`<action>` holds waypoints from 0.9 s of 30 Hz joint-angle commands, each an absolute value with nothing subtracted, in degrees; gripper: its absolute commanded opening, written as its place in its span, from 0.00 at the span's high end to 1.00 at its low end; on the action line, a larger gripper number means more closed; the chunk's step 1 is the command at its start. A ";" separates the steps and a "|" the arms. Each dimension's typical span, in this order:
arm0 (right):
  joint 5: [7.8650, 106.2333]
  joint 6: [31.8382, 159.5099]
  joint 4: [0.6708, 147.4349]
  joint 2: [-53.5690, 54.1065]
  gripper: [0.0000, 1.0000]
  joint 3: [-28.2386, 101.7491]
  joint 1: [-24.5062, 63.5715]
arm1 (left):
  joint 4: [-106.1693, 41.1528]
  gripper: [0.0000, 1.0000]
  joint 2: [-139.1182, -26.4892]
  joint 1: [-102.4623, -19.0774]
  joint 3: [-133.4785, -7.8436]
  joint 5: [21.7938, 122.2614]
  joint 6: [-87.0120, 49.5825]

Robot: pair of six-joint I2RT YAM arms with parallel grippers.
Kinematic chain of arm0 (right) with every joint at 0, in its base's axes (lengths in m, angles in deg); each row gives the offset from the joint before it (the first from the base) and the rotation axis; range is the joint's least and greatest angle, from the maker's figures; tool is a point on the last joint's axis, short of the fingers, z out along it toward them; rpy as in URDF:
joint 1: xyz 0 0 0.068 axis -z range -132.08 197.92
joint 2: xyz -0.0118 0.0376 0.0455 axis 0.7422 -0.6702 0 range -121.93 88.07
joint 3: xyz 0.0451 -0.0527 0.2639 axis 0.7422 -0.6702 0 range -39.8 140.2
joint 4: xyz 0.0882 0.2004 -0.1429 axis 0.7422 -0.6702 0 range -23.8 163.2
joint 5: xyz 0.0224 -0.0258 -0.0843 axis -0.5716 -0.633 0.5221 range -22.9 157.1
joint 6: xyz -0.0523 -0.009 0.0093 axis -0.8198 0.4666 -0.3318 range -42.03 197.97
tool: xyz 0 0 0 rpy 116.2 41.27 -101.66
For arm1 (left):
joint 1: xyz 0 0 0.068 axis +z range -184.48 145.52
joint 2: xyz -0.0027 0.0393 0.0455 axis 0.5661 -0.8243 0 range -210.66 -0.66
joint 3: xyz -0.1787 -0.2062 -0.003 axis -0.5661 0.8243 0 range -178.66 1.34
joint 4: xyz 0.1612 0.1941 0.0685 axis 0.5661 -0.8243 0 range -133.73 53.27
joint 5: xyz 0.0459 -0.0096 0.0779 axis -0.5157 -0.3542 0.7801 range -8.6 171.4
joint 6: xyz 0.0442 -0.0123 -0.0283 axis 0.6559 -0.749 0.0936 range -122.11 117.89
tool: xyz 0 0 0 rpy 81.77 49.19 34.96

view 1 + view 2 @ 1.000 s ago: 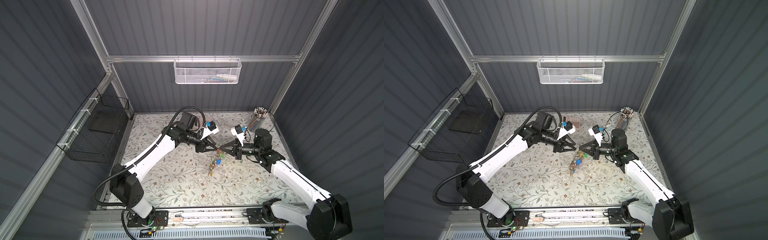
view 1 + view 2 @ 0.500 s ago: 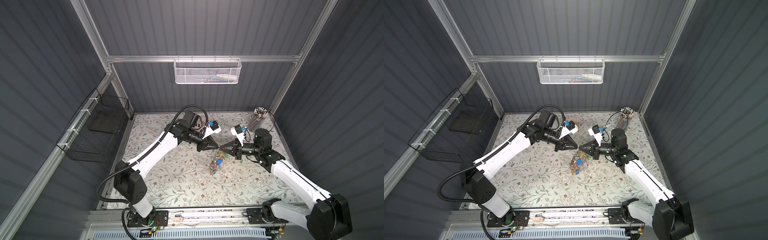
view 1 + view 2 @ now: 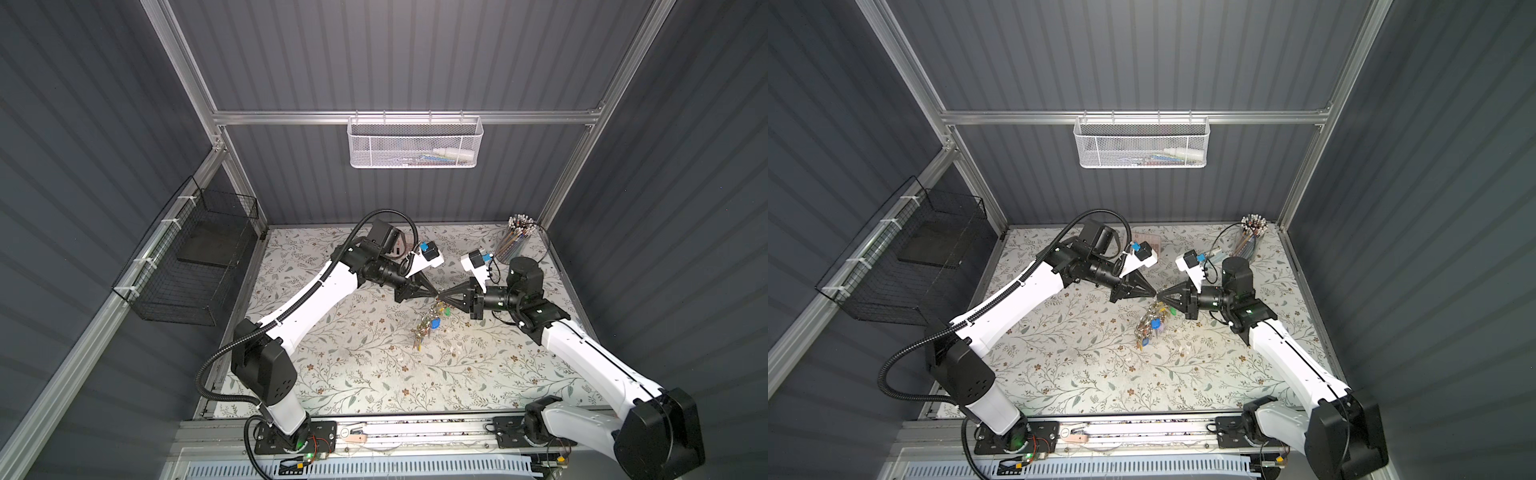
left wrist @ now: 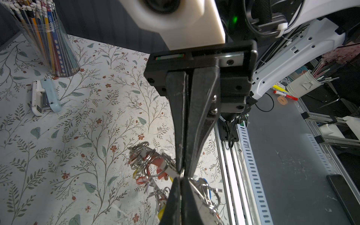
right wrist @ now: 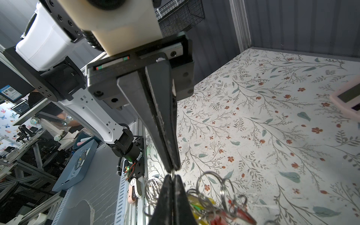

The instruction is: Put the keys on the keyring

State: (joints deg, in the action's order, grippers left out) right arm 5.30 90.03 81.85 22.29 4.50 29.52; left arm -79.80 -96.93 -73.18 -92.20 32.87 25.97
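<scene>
Flowered table (image 3: 353, 365) under the keyring (image 3: 435, 308) — pinched from both sides, left gripper (image 3: 435, 296) and right gripper (image 3: 445, 297) shut on its rim, tip to tip, likely for steadying — keys (image 3: 422, 332) dangling beneath it.

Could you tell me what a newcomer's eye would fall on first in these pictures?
The left fingers and right fingers meet tip to tip above the middle of the mat. Both are shut on the keyring, which dangles below them with its keys. Next comes the pencil cup in the far right corner.
</scene>
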 commanded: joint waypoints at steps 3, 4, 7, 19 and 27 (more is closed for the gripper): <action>4.68 89.58 84.63 23.58 1.00 7.14 29.39 | -83.21 0.95 -98.04 -74.19 -93.91 30.96 27.79; 4.67 89.58 84.63 23.56 1.00 7.14 29.37 | -83.37 0.96 -98.05 -74.21 -93.93 30.79 28.07; 4.80 89.58 84.63 23.43 1.00 7.14 29.37 | -83.87 1.00 -98.20 -74.29 -93.90 30.45 28.45; 5.58 89.67 84.89 23.30 1.00 7.05 29.37 | -83.65 0.90 -97.12 -74.29 -92.97 30.77 28.57; 5.64 89.77 84.98 23.39 1.00 6.90 29.37 | -82.66 0.82 -96.28 -74.29 -91.91 30.82 28.15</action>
